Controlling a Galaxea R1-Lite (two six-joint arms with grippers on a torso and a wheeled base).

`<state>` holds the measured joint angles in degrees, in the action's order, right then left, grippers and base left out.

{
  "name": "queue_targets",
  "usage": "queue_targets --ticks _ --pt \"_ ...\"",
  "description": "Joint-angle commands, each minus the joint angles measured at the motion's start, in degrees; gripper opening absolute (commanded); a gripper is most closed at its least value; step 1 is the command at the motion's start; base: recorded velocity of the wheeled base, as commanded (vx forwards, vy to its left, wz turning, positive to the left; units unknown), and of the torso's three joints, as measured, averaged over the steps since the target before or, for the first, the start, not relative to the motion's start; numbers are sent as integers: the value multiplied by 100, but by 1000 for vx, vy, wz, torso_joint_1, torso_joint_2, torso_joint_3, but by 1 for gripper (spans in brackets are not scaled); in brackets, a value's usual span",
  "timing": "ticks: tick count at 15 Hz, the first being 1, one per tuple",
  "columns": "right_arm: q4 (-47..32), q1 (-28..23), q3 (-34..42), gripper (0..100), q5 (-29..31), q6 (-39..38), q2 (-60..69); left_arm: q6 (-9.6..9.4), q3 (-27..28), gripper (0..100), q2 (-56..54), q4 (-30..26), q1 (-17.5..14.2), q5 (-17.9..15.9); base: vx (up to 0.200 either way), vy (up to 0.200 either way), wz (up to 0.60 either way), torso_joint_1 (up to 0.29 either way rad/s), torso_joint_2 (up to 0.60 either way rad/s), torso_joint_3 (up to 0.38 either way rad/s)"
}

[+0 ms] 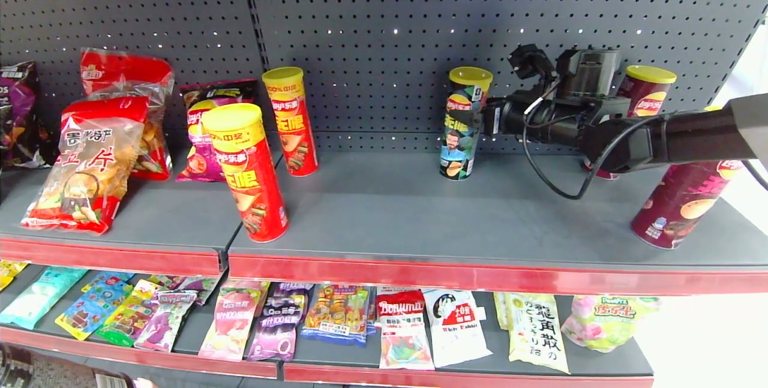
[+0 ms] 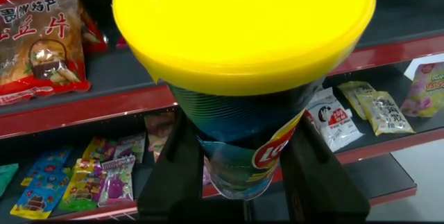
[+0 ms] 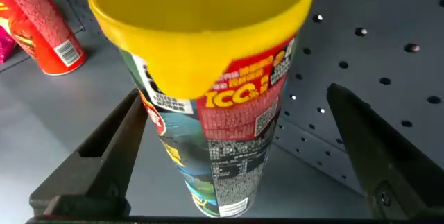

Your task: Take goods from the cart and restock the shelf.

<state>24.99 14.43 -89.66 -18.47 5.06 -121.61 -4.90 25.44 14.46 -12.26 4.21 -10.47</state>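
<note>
Right gripper (image 3: 234, 99) stood open around yellow-lidded teal cardboard crisp tube (image 1: 462, 130), upright near grey shelf's (image 1: 384, 208) back edge; next it closed on the tube. Left gripper (image 2: 246, 165) clamped second yellow-lidded tube (image 2: 243, 37).

Print on teal can (image 3: 208, 113), red can (image 1: 246, 172), snack bag (image 1: 90, 166), wording unquoted

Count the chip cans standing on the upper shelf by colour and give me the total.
Red cans: 2
Teal can: 1
Maroon cans: 2
Total: 5
Not counted: the held can in the left claw, off the shelf.
</note>
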Motion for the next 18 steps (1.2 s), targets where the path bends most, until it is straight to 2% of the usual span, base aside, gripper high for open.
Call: queue_targets --ticks 1,11,12,18 --pt "6 16 -43 100 1 4 -38 -2 -4 0 13 -4 1 1 0 0 0 0 0 0" --pt "-3 191 -350 100 10 4 -302 -2 -13 0 -31 -13 1 10 0 0 0 0 0 0" --pt "-3 191 -447 0 10 4 -354 -2 -13 0 -22 -13 1 1 0 0 0 0 0 0" --pt "6 209 -368 0 -52 215 -73 -2 -83 0 -31 -13 1 -8 0 0 0 0 0 0"
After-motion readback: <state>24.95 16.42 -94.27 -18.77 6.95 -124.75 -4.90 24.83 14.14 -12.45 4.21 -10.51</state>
